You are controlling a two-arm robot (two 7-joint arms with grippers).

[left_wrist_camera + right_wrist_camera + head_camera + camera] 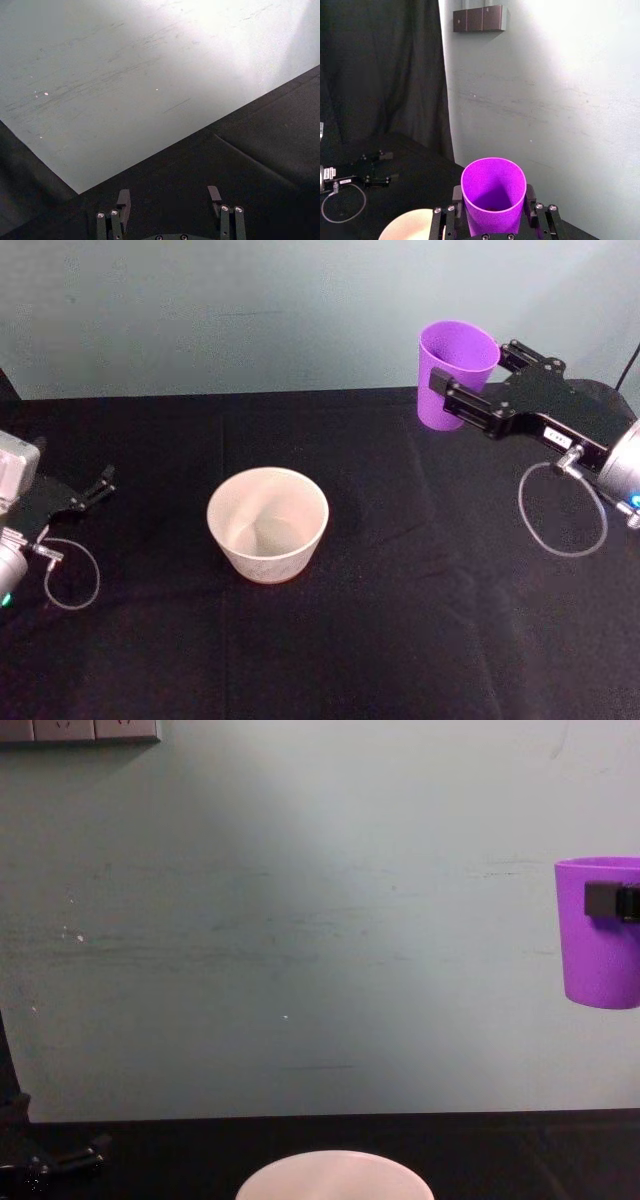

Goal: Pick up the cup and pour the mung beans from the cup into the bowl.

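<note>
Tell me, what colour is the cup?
Bright purple all over, with no pattern. The cup shows best in the head view.

The cup partly off the chest view's right edge, bowl mostly below its bottom edge, cup contents indistinct.

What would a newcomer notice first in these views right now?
The bright purple cup stands out first: the right gripper is clamped on it and holds it upright, above the black table at the far right. Next is the white bowl at the table's middle, with no beans visible inside. The left gripper rests open at the table's left edge.
</note>
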